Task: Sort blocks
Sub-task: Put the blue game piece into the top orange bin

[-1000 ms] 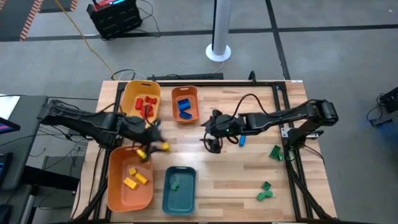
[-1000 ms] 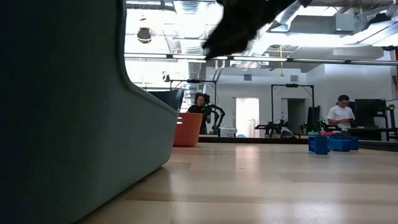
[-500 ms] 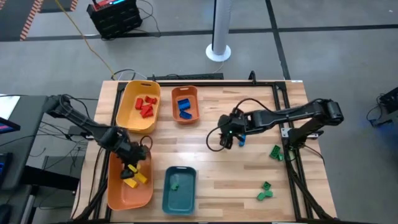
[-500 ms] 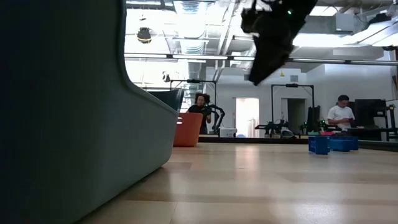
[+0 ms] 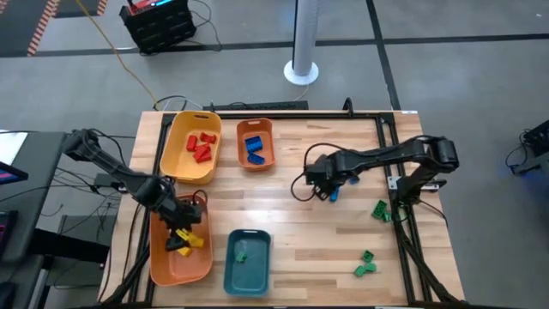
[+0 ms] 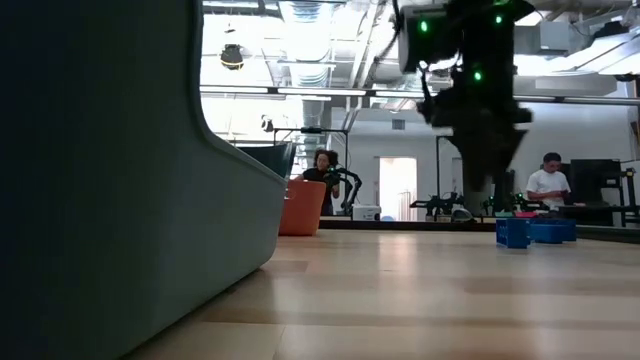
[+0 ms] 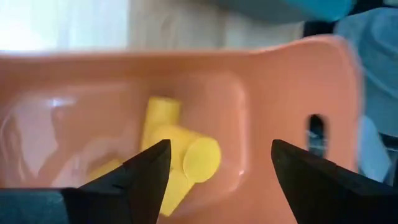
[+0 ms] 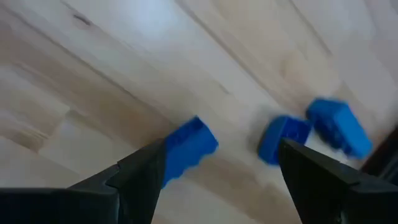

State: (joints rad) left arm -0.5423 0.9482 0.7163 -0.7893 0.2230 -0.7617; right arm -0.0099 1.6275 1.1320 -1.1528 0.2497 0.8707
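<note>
The left hand [image 5: 182, 233] hangs low over the orange tray [image 5: 159, 263] at the near left corner of the bench [image 5: 343, 249]. Its fingers [image 7: 146, 174] are spread apart with nothing pinched between them, and the yellow blocks [image 7: 177, 162] lie loose in the tray just beneath.

The right hand [image 5: 324, 184] is out over the middle of the bench, fingers [image 8: 146, 168] also spread wide and empty, poised above three blue blocks [image 8: 189, 146] that lie loose on the wood. From overhead only a bit of blue [image 5: 333, 194] peeks out beside it.

I'd say the sorting is more than half done. The red blocks [image 5: 202, 144] sit in the yellow tray [image 5: 176, 163] at the far left. Some blue ones [image 5: 253, 148] are in the small orange tray [image 5: 266, 129] next to it. One green block [image 5: 241, 255] lies in the teal tray [image 5: 232, 279] at the near edge, and the yellows are gathered in the big orange tray.

What is left, as far as I can see, is the blue cluster under the right hand and the green blocks still out on the right side of the bench: two [image 5: 379, 209] near the frame rail and a small group [image 5: 366, 263] toward the near right corner. I see no red or yellow left loose on the wood.
</note>
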